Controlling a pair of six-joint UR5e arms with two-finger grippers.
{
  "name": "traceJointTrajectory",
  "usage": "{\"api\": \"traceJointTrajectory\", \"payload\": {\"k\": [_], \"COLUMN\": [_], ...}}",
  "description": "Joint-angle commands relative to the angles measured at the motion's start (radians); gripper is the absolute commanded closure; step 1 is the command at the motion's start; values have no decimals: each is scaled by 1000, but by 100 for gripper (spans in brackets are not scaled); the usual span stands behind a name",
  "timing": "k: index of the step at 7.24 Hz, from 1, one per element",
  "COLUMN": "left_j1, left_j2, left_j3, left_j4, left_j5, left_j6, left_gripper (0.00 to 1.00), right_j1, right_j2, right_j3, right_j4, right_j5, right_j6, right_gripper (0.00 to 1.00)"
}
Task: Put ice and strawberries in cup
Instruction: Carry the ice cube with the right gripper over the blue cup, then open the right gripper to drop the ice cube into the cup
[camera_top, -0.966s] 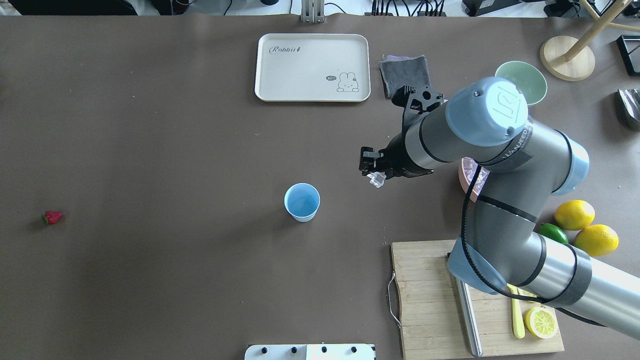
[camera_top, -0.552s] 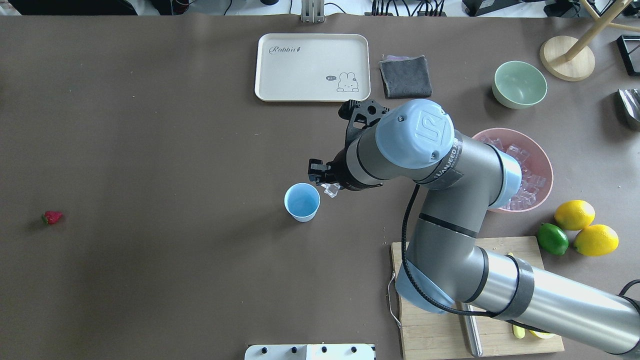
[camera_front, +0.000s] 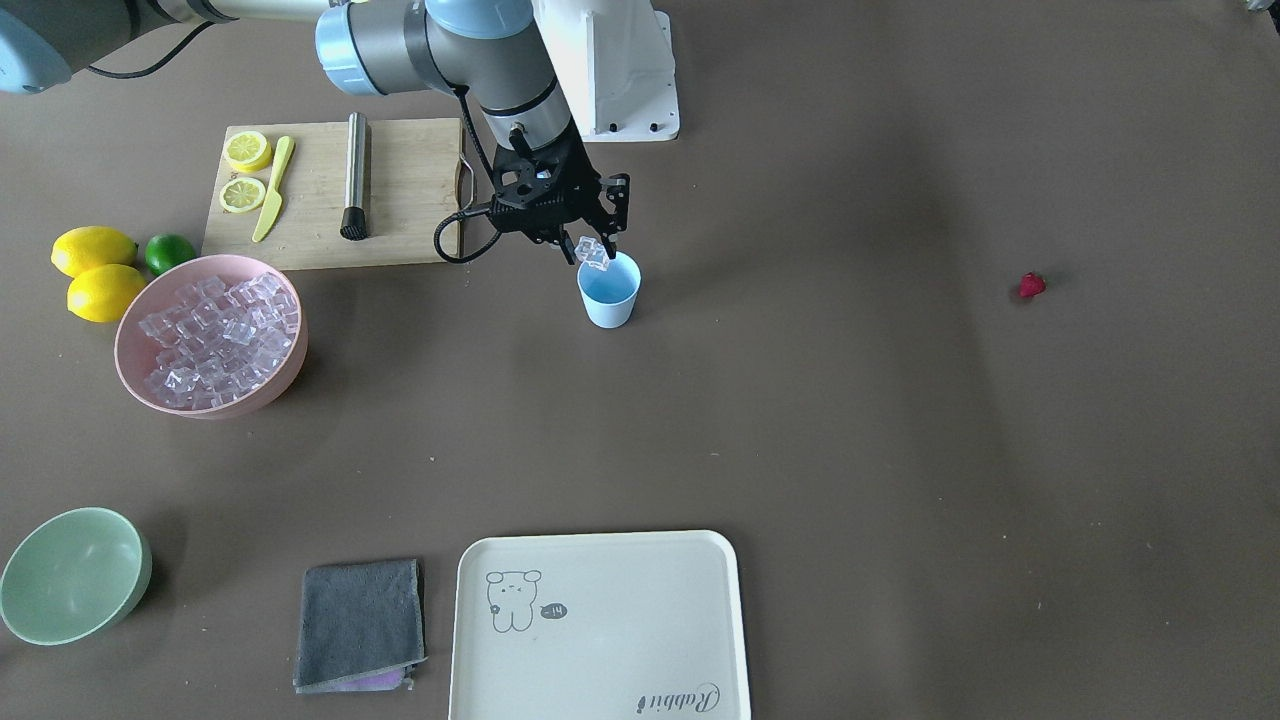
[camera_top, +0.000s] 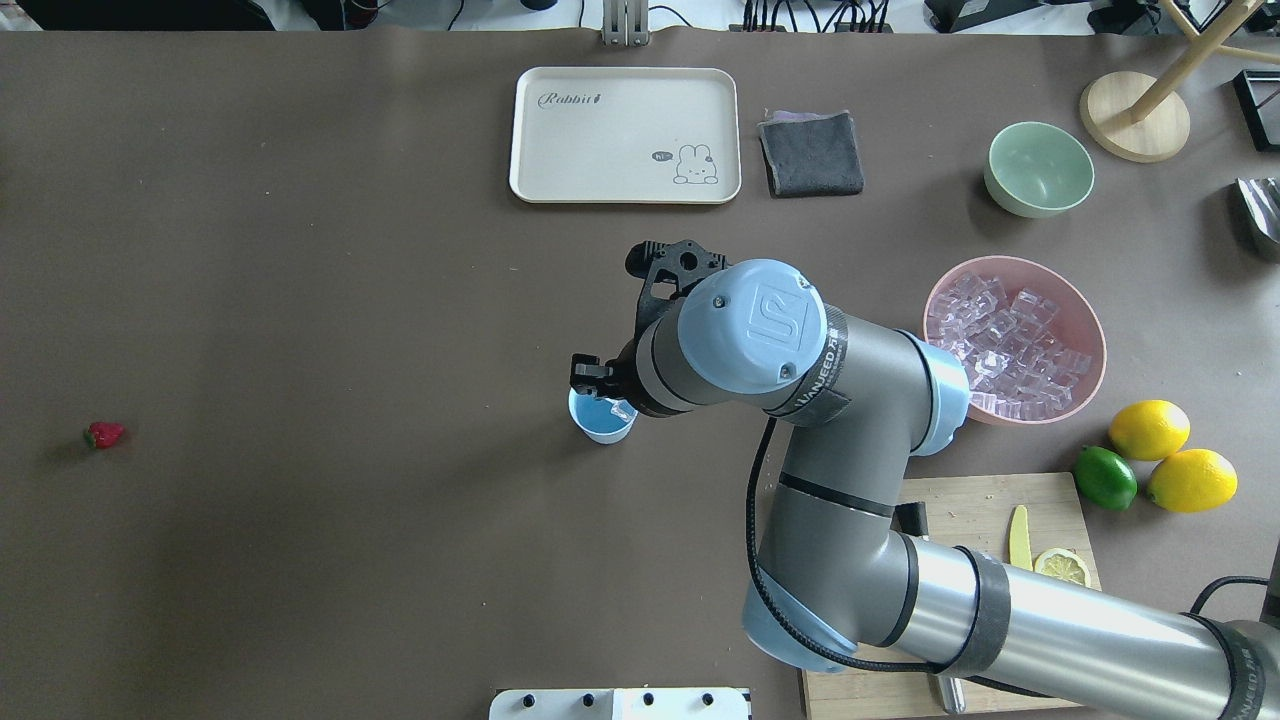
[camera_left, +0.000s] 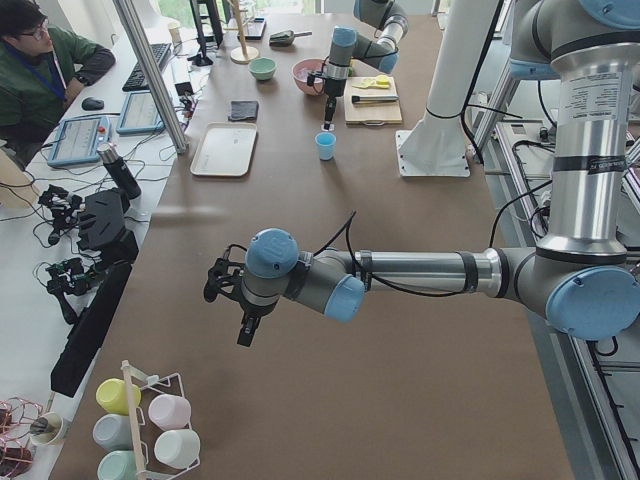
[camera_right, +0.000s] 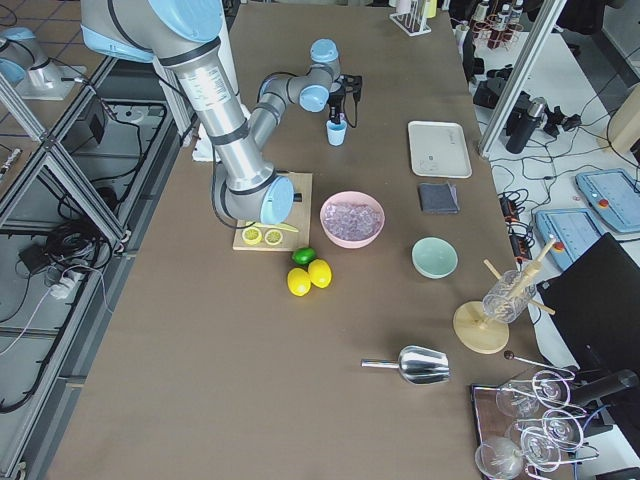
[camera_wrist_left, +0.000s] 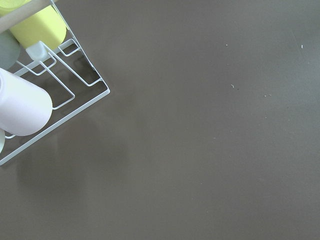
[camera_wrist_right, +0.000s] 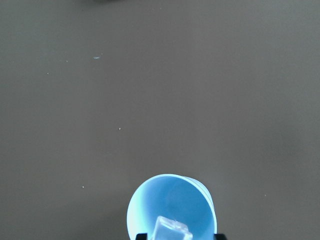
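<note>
The light blue cup (camera_front: 610, 297) stands upright mid-table. My right gripper (camera_front: 593, 256) hangs just over its rim, shut on one clear ice cube (camera_top: 622, 410). In the right wrist view the cube (camera_wrist_right: 171, 231) sits above the cup's open mouth (camera_wrist_right: 172, 202). More ice (camera_top: 1010, 345) fills the pink bowl (camera_front: 240, 403). The tiny red strawberry (camera_top: 104, 434) lies alone, far toward the robot's left side. My left gripper (camera_left: 245, 322) shows only in the exterior left view, low over bare table, and I cannot tell whether it is open or shut.
A cream tray (camera_top: 625, 135), grey cloth (camera_top: 811, 152) and green bowl (camera_top: 1038, 168) lie at the far side. A cutting board (camera_front: 330, 190) carries lemon slices, a knife and a metal rod. Lemons (camera_top: 1150, 430) and a lime (camera_top: 1105, 477) sit nearby. A wire rack (camera_wrist_left: 60, 95) holds cups.
My right arm has swung left from the pink bowl's side, carrying the ice cube, and now holds it over the cup. The strawberry and cup have stayed put.
</note>
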Motion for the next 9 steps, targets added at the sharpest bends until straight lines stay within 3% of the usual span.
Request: {"api": "traceJointTrajectory", "payload": {"k": [1,6,7,8,9], "left_j1": [-1,-1,-1,-1,-1], "left_j2": [8,8,6,6,6], "left_j3": [1,21,25,27,28], "left_j4": [-1,-1,1,1,1], "left_j5": [-1,0,0,0,0], "left_j6": [0,3,2,3,2], "left_gripper": [2,2,2,2,2], "right_j1": [-14,-21,-20,-17,-14], "right_j2": [5,40,39,39,39], "right_j3": [-7,-50,-50,-47,-42], "right_j4": [2,2,2,4,2], "right_j5": [-15,-32,-32,-32,-32], "right_j6": [-3,-3,-1,5,7], "right_gripper": [100,100,65,16,1]}}
